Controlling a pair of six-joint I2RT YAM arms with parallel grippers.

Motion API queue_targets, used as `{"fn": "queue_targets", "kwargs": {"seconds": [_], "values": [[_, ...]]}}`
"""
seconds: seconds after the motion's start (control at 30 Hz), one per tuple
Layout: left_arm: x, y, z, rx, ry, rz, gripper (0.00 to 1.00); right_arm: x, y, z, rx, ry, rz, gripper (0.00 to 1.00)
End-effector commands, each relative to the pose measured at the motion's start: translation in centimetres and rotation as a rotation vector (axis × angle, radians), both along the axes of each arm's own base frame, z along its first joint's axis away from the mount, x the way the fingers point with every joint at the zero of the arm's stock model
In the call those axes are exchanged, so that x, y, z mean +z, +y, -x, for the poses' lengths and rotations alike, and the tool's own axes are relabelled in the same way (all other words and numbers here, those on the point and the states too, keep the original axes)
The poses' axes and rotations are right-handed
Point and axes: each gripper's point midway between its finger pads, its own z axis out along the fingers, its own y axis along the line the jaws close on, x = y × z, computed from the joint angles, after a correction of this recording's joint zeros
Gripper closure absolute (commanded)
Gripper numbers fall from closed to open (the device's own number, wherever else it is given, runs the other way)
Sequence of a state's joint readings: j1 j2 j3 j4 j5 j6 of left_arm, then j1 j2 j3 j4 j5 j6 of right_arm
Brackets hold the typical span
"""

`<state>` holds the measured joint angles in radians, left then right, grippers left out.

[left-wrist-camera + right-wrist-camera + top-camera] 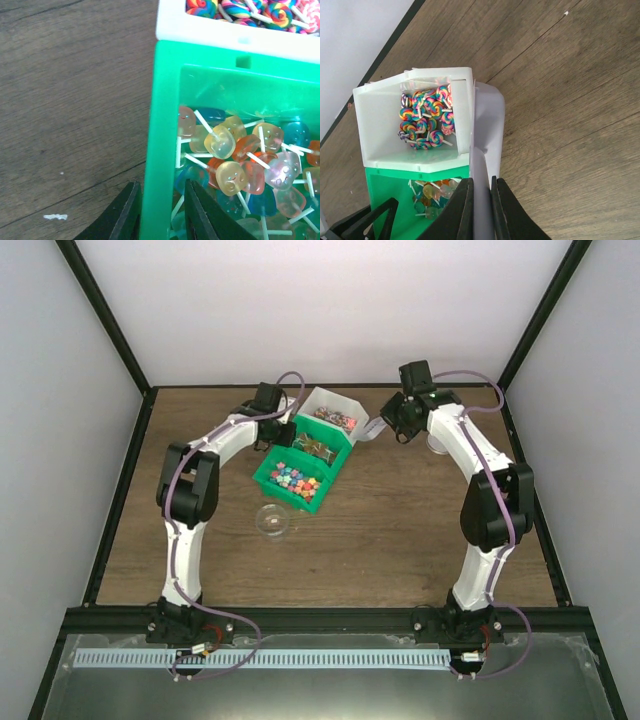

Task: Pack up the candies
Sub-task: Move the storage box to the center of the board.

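At worktop (420, 530) centre: three bins in a diagonal row, with the white bin (322, 398) farthest, then the middle green bin (162, 125), then the near green bin (283, 494). Candies (295, 478), small and multicoloured, lie in the near green bin. Swirl lollipops (425, 120) sit in the white bin, translucent lollipops (235, 155) in the middle green bin. Left jaws straddle the middle green bin's side wall, one finger outside and one inside, both against it. Right jaws are narrow, clamped on the handle of the grey scoop (487, 115), which lies along the white bin's outer side. A clear bowl (272, 520) stands just beside the near green bin.
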<state>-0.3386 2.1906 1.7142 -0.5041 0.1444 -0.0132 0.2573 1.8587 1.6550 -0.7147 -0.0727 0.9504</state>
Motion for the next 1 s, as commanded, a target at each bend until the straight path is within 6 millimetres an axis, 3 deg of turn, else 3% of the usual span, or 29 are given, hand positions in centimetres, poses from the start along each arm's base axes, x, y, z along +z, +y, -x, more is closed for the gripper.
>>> {"fn": "queue_targets", "kwargs": {"seconds": [0.0,0.23,0.4,0.77,0.97], "values": [[-3.0,-2.0,3.7,-0.061,0.128,0.0,0.75,1.0,-0.5,0.0,-0.006,-0.03,0.015,0.99],[-2.9,-2.8,4.2,-0.087,0.137,0.013,0.95,3.7,-1.1,-0.4,-0.001,-0.119,0.046,0.99],[-2.7,-3.6,4.9,-0.111,0.146,0.02,0.96,4.2,-1.0,-0.8,0.027,-0.149,0.063,0.99],[-2.8,-4.7,6.4,-0.149,0.163,0.031,0.96,1.1,-0.5,-0.5,0.087,-0.063,0.082,0.99],[-3.4,-5.0,6.5,-0.152,0.178,0.04,0.96,0.3,0.0,1.0,0.155,-0.042,0.076,0.99]]}}
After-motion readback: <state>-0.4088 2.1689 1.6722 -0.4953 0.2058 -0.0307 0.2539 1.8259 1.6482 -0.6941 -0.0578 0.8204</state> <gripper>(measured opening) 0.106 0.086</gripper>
